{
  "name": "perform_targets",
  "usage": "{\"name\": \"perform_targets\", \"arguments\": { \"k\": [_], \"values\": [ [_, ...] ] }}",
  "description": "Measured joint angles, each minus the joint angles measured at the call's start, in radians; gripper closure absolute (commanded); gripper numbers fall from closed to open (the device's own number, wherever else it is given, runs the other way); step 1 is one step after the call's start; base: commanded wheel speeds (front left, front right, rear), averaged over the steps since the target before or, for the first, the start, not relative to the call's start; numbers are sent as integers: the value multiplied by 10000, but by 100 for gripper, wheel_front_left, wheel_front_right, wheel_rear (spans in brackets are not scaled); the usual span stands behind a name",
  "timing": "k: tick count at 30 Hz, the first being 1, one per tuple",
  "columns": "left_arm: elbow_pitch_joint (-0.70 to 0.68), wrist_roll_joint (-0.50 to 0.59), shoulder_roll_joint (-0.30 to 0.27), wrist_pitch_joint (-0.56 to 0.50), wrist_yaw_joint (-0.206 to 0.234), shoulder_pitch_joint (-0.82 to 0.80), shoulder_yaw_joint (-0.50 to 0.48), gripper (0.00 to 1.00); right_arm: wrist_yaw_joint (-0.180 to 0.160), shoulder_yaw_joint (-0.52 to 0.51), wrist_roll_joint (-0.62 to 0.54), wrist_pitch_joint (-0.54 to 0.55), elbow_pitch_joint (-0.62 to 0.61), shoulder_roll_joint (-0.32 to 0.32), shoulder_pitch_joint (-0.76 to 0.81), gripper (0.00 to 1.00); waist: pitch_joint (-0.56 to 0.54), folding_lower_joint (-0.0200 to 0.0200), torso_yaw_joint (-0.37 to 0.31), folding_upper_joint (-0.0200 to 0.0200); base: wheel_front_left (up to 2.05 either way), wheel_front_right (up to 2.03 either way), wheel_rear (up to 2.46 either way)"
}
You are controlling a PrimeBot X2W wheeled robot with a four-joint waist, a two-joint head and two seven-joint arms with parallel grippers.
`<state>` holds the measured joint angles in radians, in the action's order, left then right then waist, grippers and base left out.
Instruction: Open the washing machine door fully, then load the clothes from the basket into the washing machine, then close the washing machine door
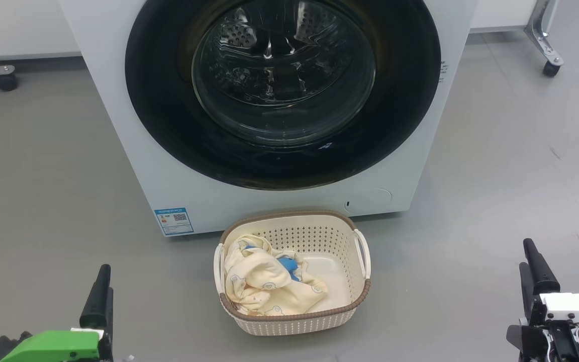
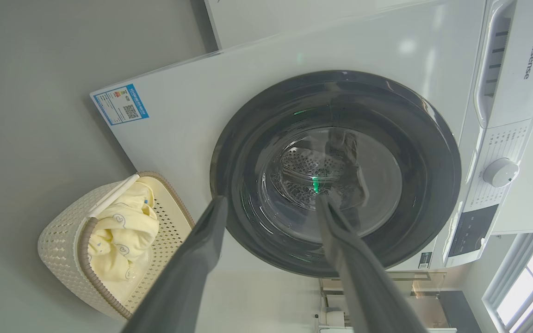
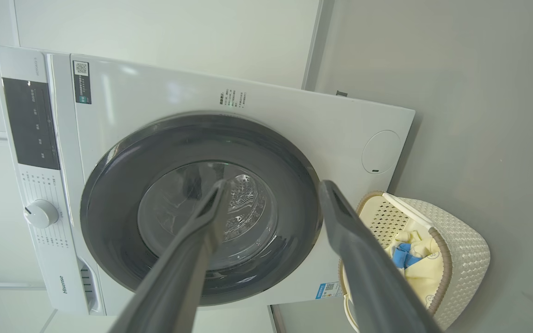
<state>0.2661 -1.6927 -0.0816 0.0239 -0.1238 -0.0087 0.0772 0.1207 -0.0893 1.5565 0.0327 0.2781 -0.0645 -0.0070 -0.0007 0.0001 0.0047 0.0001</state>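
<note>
The washing machine [image 1: 118, 130] stands straight ahead on the grey floor, its washing machine door [image 1: 161, 105] lying flush against the front, black rim around bulging glass. Right in front sits the basket [image 1: 289, 216] with the pale yellow clothes [image 1: 259, 281] heaped in its left half, a blue patch showing. My left gripper [image 1: 102, 291] is low at the left and my right gripper [image 1: 531, 266] low at the right, both well short of the basket. In the wrist views the left gripper [image 2: 271, 200] and right gripper [image 3: 273, 185] point at the door, fingers spread wide with nothing between them.
A caster of a frame [image 1: 5, 80] stands behind the machine's left side and another caster leg [image 1: 551, 63] at the back right. Open grey floor [image 1: 495, 176] lies on both sides of the basket. The control panel and knob [image 2: 500, 172] are at the machine's top.
</note>
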Motion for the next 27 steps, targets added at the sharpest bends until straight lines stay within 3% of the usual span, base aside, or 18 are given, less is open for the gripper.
{"name": "perform_targets", "arguments": {
  "k": [17, 27],
  "values": [
    [-56, 2209, -351, 658, 0, -120, 443, 0, -4, 729, -2483, -665, -215, -683, 2, 0, -92, 0, 88, 0, 0, 0, 0],
    [-48, 3937, -692, 853, 130, -219, 861, 0, -282, 1216, -4061, -978, -297, -1022, 1, 0, -162, 0, 141, 0, 0, 0, 0]
  ]
}}
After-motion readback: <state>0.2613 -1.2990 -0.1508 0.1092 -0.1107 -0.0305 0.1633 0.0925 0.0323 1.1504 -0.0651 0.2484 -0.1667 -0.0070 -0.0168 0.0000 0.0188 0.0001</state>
